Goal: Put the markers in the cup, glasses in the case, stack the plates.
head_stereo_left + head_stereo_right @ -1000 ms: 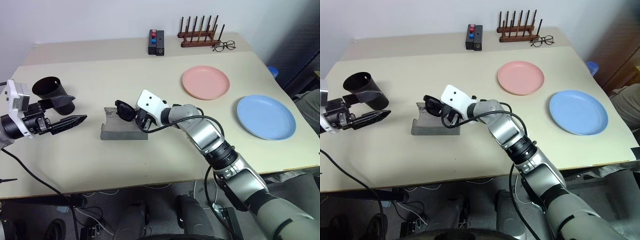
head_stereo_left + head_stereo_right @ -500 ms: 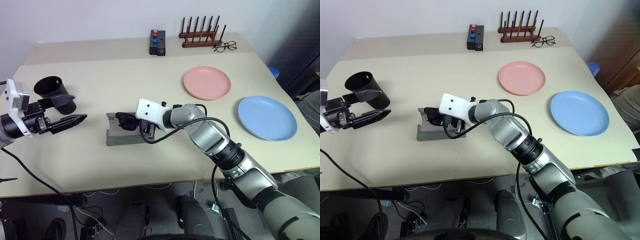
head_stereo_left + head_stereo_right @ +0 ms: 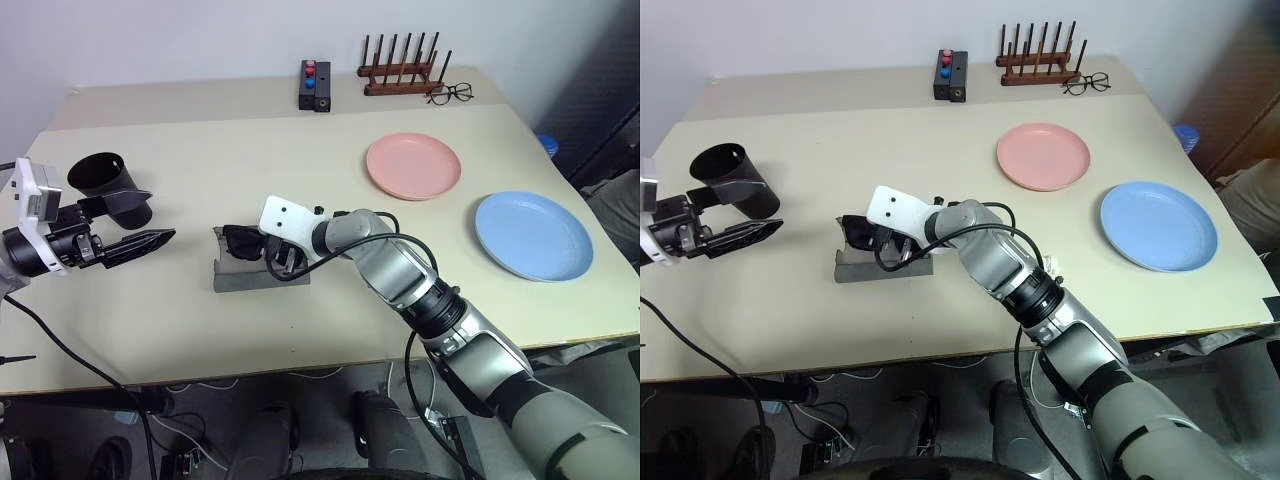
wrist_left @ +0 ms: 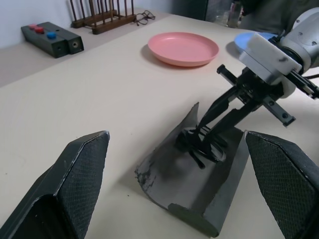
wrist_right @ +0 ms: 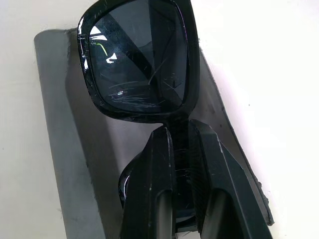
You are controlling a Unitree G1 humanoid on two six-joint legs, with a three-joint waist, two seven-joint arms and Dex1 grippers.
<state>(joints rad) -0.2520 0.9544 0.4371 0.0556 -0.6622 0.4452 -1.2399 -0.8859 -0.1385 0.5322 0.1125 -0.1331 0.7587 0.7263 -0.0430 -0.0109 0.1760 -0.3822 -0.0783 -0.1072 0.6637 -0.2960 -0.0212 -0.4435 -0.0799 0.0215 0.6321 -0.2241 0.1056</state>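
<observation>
On the beige surface, the right tool pinches the sunglasses inside the open grey case; the left tool gapes wide beside the black cup.

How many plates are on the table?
2: the pink plate lies toward the table's far right, and the blue plate lies apart from it, nearer the right edge.

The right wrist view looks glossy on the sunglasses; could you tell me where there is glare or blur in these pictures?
Right wrist view: the glasses carry small bright reflections and fine scratches on the dark lens; the right gripper clamps the frame. Left wrist view: the left gripper's fingers loom large and soft, while the case is sharp.
</observation>
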